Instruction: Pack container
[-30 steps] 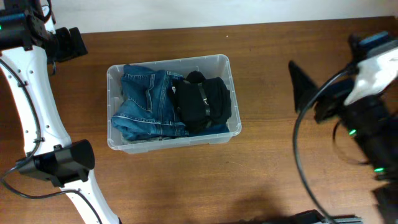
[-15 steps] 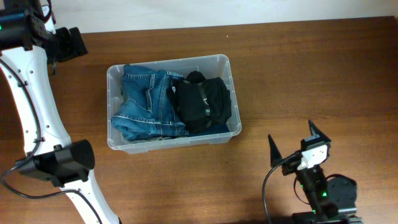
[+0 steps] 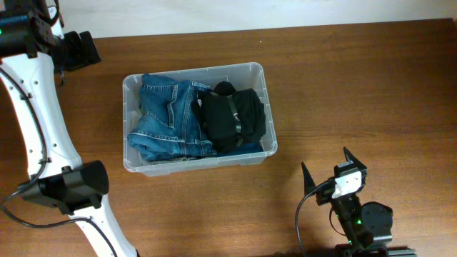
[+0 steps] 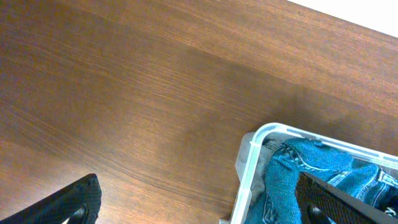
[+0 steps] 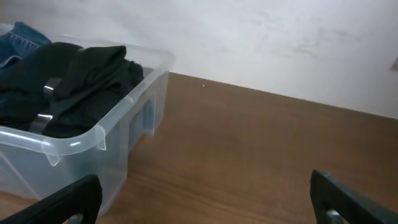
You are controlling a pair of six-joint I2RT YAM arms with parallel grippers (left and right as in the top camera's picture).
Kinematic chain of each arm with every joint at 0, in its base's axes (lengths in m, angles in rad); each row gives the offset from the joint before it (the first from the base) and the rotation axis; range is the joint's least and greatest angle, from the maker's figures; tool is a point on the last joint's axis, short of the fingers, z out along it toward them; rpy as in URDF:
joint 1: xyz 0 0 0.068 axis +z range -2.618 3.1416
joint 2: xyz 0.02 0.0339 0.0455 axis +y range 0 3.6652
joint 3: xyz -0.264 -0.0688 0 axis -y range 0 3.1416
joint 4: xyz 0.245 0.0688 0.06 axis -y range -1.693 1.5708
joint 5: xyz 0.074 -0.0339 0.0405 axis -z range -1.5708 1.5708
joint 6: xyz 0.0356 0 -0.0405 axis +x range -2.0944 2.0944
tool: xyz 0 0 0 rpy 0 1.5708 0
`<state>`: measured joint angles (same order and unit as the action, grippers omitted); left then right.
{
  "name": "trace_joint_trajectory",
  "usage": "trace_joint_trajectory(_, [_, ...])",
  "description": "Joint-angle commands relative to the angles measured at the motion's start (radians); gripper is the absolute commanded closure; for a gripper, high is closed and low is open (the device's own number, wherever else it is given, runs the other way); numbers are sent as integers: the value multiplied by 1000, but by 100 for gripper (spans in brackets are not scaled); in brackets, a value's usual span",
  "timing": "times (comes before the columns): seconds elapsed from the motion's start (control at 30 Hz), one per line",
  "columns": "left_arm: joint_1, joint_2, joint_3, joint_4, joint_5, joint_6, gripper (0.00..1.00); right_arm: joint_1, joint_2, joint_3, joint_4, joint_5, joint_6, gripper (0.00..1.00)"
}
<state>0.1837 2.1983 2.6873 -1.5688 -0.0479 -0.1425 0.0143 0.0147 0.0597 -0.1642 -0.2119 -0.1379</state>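
The clear plastic container (image 3: 193, 70) stands on the wooden table left of centre. Folded blue jeans (image 3: 168, 118) fill its left part and a black garment (image 3: 235, 118) lies in its right part. My left gripper (image 3: 80, 48) is open and empty at the far left back, apart from the container's back left corner (image 4: 249, 168), with the jeans (image 4: 292, 174) showing inside. My right gripper (image 3: 326, 161) is open and empty, low at the front right, pointing toward the back, at the bare table right of the container.
My left arm's white link and black joint (image 3: 68, 187) stand at the front left of the container. A white wall (image 5: 280, 43) runs along the table's far edge. Bare wood (image 3: 357, 86) lies right of the container.
My right arm has swung from the right edge down to the front right, then shifted a little to the left. The left arm and the container have not moved.
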Motion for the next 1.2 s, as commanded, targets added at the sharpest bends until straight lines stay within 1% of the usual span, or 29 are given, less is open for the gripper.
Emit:
trace_joint_trajectory(0.0, [2, -5, -3, 0, 7, -2, 1, -10, -11, -11, 5, -2, -5, 2])
trace_joint_trajectory(1.17, [2, -21, -3, 0, 7, -2, 1, -9, -11, -11, 5, -5, -4, 2])
